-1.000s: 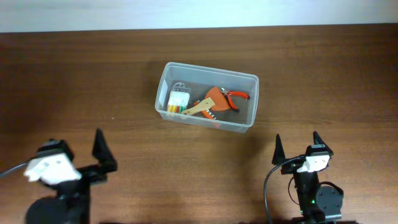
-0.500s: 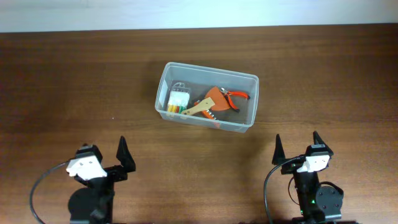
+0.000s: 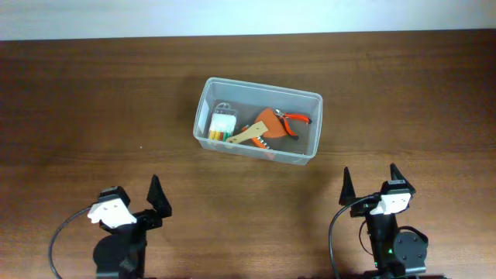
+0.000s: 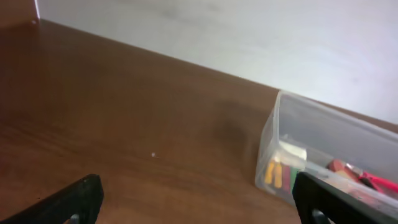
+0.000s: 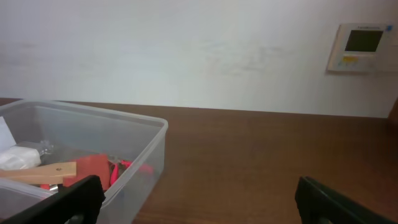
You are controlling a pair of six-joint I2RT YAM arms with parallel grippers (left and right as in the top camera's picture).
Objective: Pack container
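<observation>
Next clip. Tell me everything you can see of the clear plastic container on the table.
The container is a clear, colourless plastic bin, rectangular with rounded corners and a raised rim, with no lid on it. It stands upright, slightly skewed, on the brown wood-look table, near the middle. Inside lie orange-handled pliers, a wooden-handled tool with an orange blade and a small pale packet with coloured pieces. Nothing else touches it.

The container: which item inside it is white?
The small packet at the container's left end in the overhead view; the scraper and the pliers beside it are orange.
</observation>
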